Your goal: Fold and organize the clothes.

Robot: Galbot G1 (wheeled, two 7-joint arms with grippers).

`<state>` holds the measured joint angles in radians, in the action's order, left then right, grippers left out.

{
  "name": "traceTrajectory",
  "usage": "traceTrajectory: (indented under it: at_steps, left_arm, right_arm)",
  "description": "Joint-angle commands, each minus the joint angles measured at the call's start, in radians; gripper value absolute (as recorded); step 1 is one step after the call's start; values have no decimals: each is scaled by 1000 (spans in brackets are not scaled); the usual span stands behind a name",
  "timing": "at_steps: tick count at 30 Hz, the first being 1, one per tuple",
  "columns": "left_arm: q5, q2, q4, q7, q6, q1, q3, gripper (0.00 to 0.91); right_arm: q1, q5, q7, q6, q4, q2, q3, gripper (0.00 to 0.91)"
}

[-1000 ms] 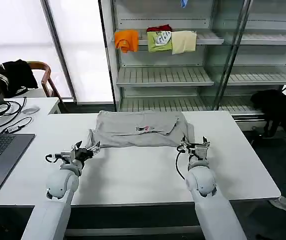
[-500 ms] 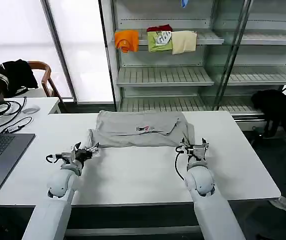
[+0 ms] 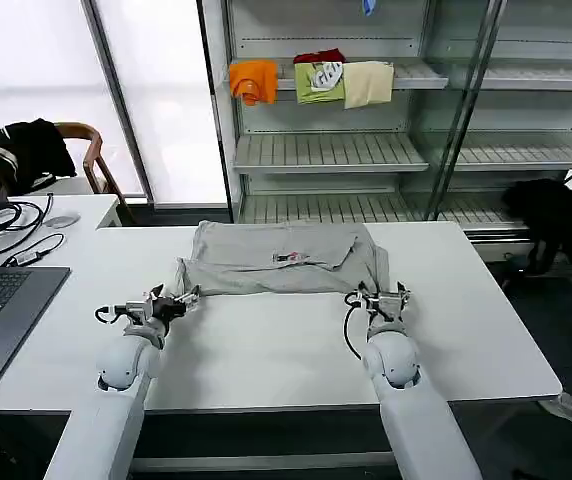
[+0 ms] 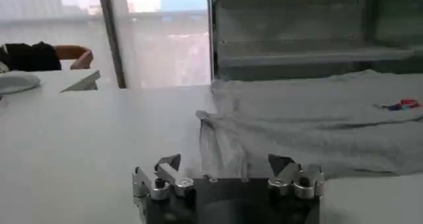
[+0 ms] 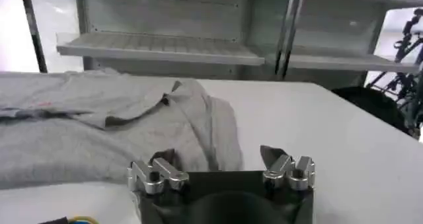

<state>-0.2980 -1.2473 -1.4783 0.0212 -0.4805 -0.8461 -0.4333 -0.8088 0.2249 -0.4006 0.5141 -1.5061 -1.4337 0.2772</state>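
Pre-grasp for next fold: grey shirt lies flat on table, just ahead of both end effectors. Left end effector and right end effector both spread apart, empty, at the near hem corners. Next: ease fwd, pinch corners.

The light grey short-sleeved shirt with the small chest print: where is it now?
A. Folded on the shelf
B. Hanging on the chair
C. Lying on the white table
C: the light grey short-sleeved shirt lies spread on the white table, just beyond both open grippers.
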Motion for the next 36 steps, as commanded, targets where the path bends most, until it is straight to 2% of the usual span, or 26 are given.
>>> traceTrajectory:
  at_steps: [1, 2, 3, 4, 5, 6, 8, 11, 18, 23, 36]
  left_arm:
    - [7, 6, 11, -9, -3, -8, 10, 524]
    - [9, 6, 12, -10, -3, -8, 9, 433]
    - [10, 6, 14, -11, -2, -9, 9, 393]
    - [13, 7, 14, -13, -2, -10, 10, 292]
    - [14, 7, 14, -14, -2, -12, 11, 242]
    - [15, 7, 13, -15, -2, -14, 11, 141]
    - [18, 6, 13, -16, -1, -16, 11, 60]
    - [20, 6, 14, -20, 2, -23, 11, 20]
    - [22, 9, 1, -30, 13, -36, 8, 20]
    - [18, 10, -31, -33, 27, -57, 1, 20]
    - [-21, 54, -314, -22, 25, -245, -24, 10]
  right_arm:
    - [1, 4, 0, 0, 25, -2, 0, 232]
    - [0, 10, 1, -1, 30, -4, 0, 71]
    - [-2, 13, 1, -1, 33, -5, 1, 30]
    - [-4, 16, 3, -4, 37, -7, 1, 0]
    - [-6, 17, 5, -7, 39, -8, 2, 0]
    - [-8, 19, 6, -10, 40, -9, 2, 0]
    - [-15, 24, 8, -13, 40, -10, 3, 0]
    - [-22, 28, 8, -17, 39, -12, 5, 0]
    - [-42, 32, 10, -22, 9, -8, 9, 0]
    - [-70, 35, 7, -19, -64, 0, 11, 0]
    - [-245, 56, -26, 1, -330, 34, 24, 0]
